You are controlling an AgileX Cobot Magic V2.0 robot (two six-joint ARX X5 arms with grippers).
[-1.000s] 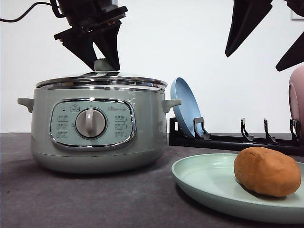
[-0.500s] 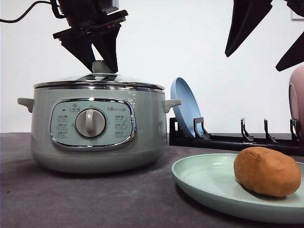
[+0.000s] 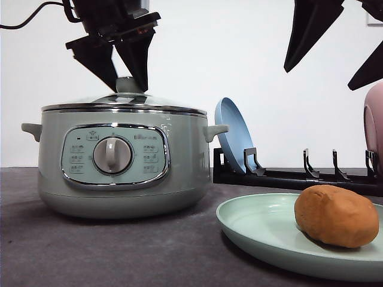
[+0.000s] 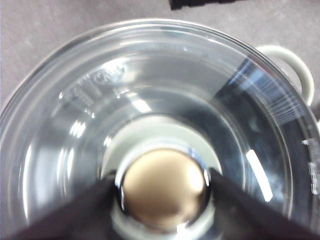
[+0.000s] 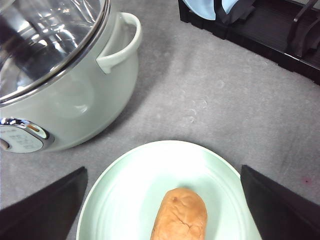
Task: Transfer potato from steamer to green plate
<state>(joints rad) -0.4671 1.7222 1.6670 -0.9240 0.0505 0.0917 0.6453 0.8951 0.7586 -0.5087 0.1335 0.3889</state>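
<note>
The green plate (image 3: 263,230) and pink plate (image 3: 374,128) run off the front view at 3 o'clock; the lid knob (image 3: 128,84) sits half-hidden between the left gripper's (image 3: 127,76) fingers.

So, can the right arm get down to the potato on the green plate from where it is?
Probably yes. The right gripper hangs open above the potato, which lies exposed on the green plate. Nothing sits between them; the steamer and dish rack stand off to the side.

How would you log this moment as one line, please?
potato: on green plate | steamer: lidded | left gripper: around lid knob | right gripper: open, raised
</note>
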